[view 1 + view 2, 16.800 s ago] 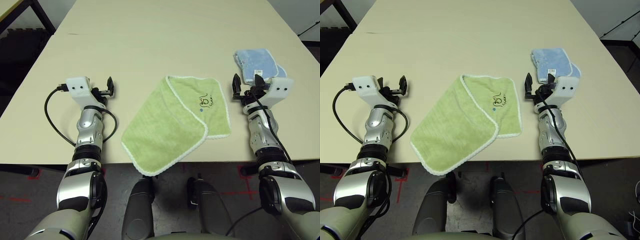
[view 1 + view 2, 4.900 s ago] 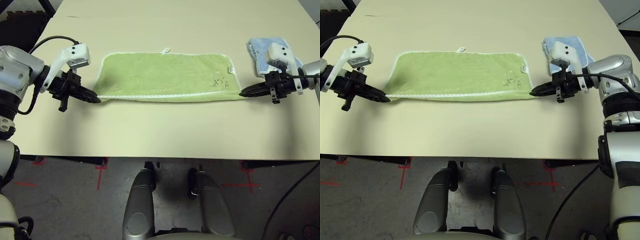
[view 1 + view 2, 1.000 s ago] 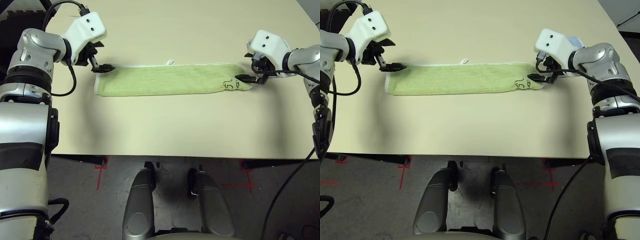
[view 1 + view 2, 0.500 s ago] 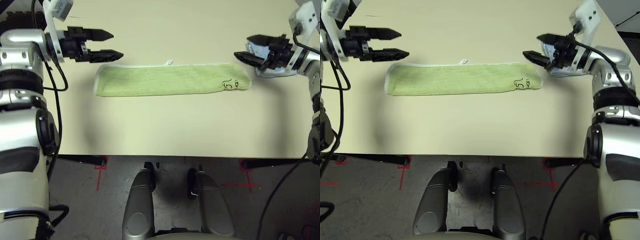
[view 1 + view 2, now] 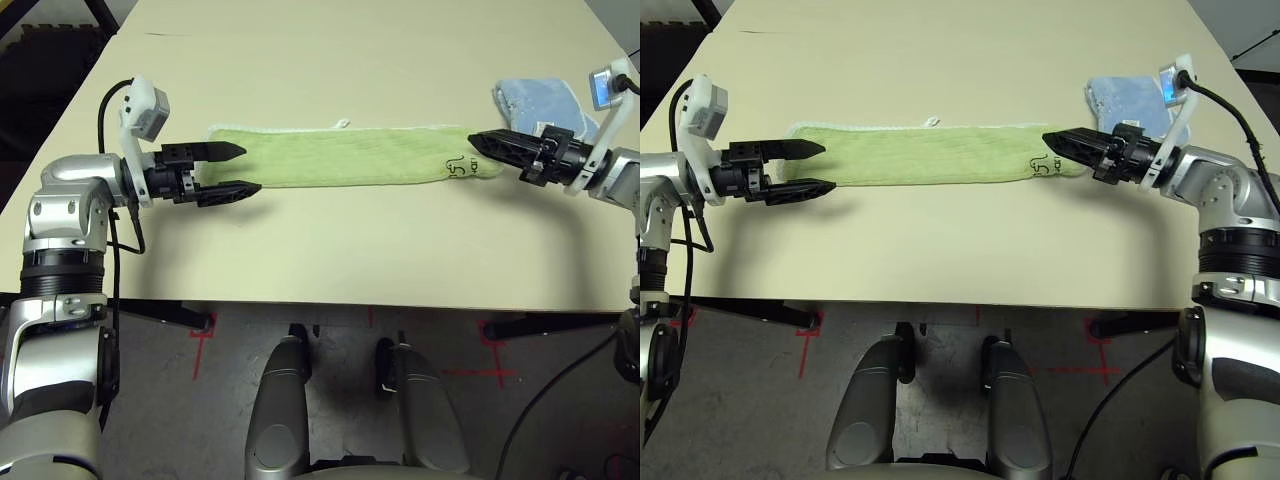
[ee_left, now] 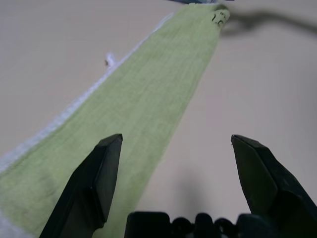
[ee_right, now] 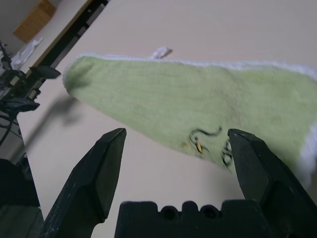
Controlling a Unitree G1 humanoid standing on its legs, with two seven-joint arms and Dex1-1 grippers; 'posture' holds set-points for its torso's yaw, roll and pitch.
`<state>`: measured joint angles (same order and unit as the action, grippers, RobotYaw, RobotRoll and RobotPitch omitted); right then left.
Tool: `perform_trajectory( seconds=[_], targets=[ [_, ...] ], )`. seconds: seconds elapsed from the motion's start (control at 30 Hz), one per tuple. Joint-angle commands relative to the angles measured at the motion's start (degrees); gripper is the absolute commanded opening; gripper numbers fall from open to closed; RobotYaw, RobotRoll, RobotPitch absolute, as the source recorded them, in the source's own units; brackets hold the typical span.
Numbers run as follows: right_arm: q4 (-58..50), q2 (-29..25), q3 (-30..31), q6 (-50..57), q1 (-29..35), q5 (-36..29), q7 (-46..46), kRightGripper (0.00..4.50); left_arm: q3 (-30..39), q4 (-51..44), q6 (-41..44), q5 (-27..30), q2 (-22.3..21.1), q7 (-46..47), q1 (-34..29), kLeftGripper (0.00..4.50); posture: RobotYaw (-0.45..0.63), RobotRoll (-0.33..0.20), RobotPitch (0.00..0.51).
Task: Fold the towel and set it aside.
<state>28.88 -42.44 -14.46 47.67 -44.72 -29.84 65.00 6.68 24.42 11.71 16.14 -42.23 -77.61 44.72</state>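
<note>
The towel [image 5: 345,155] lies flat on the table [image 5: 330,250] as a long narrow light green strip, folded lengthwise and running side to side across the middle of the top, with white stitched edging along its far side and a small white tag [image 5: 341,124] poking out from that far edge. Near its right end sits a small dark embroidered logo [image 5: 459,167], a curly mark with tiny lettering beneath that is too small to read. Just beyond that end, toward the table's right edge, a light blue folded cloth [image 5: 545,104] rests on the top. The left gripper [image 5: 238,170] is at the strip's left end, fingers spread wide, one over the terry and one over bare tabletop, gripping nothing. The right gripper [image 5: 1050,140] points in at the logo end, its two fingers likewise wide apart in the right wrist view, with nothing between them.
</note>
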Motion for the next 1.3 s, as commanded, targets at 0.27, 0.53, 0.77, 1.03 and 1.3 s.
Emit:
perform_trajectory(
  seconds=[0.27, 0.53, 0.77, 1.03, 1.3],
  targets=[
    [-2.3, -2.2, -3.0, 10.4, 3.1, -5.3, -3.0, 4.47, -2.6, 7.2, -9.5, -2.2, 1.3, 2.0, 2.8, 4.46, 0.02, 0.000, 0.294],
    [-4.1, -0.9, -10.6, 16.4, 6.8, -9.9, -10.5, 4.47, -3.0, 10.1, -13.8, -2.0, 2.6, 2.0, 3.8, 4.46, 0.01, 0.000, 0.311],
    [-10.5, 4.1, -19.4, 21.5, 12.7, -15.3, -20.7, 4.47, -2.5, 10.1, -11.4, 0.3, 4.1, 0.6, 3.7, 4.46, 0.00, 0.000, 0.329],
    [-16.1, 7.8, -22.3, 23.2, 15.6, -19.1, -27.8, 4.47, -1.7, 10.7, -9.2, 1.9, 5.9, 1.7, 3.9, 4.46, -0.02, 0.000, 0.338],
    [-13.4, 10.1, -22.7, 21.5, 12.4, -19.4, -33.9, 4.47, -2.3, 10.0, -9.5, 2.0, 5.7, 1.1, 3.8, 4.46, -0.01, 0.000, 0.336]
  ],
)
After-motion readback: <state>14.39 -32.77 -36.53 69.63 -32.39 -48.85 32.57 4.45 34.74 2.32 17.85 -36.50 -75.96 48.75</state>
